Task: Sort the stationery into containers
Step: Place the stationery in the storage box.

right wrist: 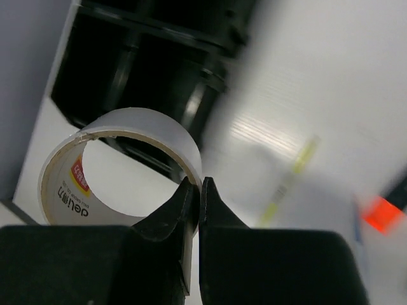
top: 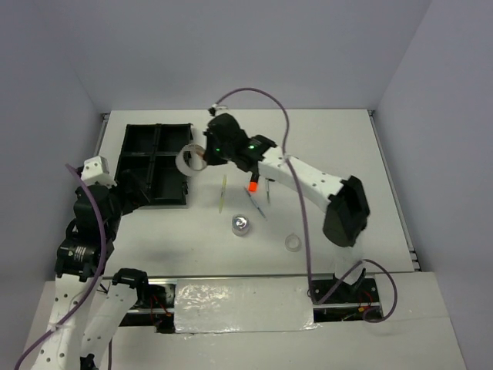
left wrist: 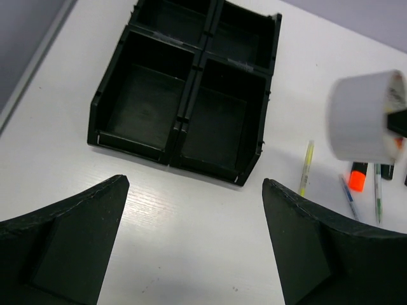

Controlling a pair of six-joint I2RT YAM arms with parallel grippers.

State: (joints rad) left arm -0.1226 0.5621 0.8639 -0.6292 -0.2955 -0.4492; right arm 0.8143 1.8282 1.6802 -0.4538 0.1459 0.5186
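At the right-hand edge of the tray [top: 123,154], your right gripper [right wrist: 198,187] has a tape roll [top: 183,160] pinched by its wall: one finger sits inside the ring and one outside, and the jaws are closed almost together on the thin band. The roll stands on edge, with its open face turned toward the tray. From the left wrist camera you can see it held up off the bench [top: 347,154]. From above, it overlaps the tray's right wall about halfway along. The printed label on the inner core faces the right wrist camera.

Your left gripper [left wrist: 194,183] is spread wide with nothing between its fingers. It hangs over bare bench just in front of the tray's near wall and points at the four compartments.

To the right of the tray, the rest of the stationery lies on the bench. A yellow-green pen [top: 223,189] is nearest the tray. An orange-capped highlighter [top: 252,185] lies just under the right arm, with a blue pen [top: 258,208] and a green-marked pen [top: 269,191] close beside it. Nearer to you, the small silvery round piece [top: 240,225] stands alone. A second, clear tape roll [top: 288,243] lies flat further right, well apart from the tray.
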